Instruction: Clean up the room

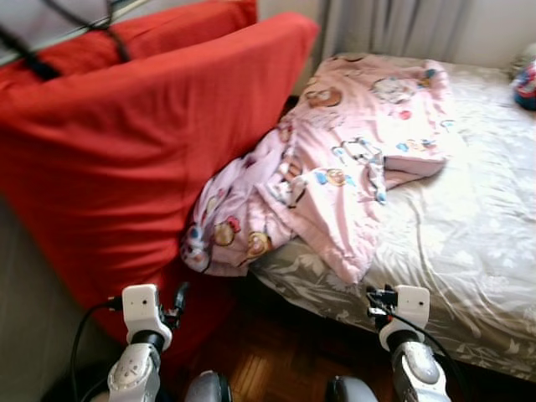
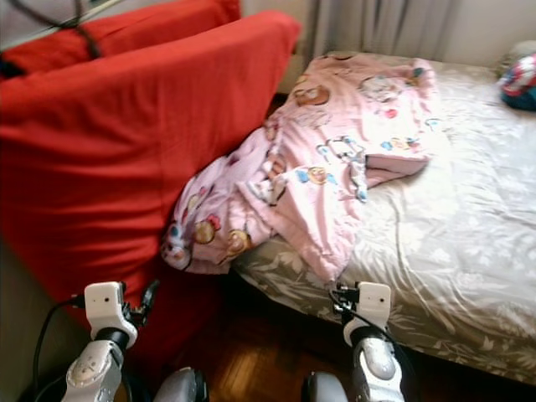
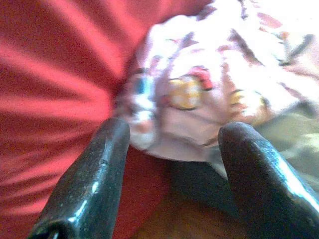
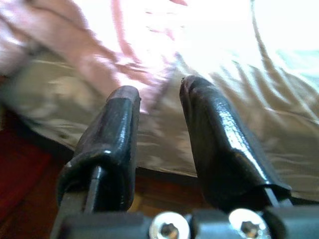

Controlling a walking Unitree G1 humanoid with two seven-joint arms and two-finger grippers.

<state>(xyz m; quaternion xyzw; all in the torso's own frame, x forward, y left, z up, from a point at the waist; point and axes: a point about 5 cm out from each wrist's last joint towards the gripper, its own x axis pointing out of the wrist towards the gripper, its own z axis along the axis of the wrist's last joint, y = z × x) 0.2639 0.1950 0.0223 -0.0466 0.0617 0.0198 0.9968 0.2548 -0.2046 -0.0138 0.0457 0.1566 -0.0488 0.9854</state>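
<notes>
Narrow strip of dark parquet floor (image 1: 276, 352) is showing at bottom centre, squeezed between the red sofa (image 1: 142, 159) filling the left half and the bed (image 1: 469, 234) running off the right edge. Bed's near edge is cutting diagonally from centre to lower right.

Pink cartoon-print blanket (image 1: 335, 167) is lying crumpled across the upper-centre of the bed, one end spilling off the mattress corner and hanging into the gap, touching the sofa side. Soft, thin, heavily creased fabric. Bed sheet is grey-beige with a faint leaf pattern, wrinkled. A colourful item (image 1: 526, 84) is sitting at the far right edge, too cropped to tell.

Left gripper (image 3: 169, 164) is sitting low at bottom left, jaws spread wide, empty, pointing at the blanket's hanging end. Right gripper (image 4: 159, 129) is at bottom right near the mattress edge, fingers parted, nothing between them
</notes>
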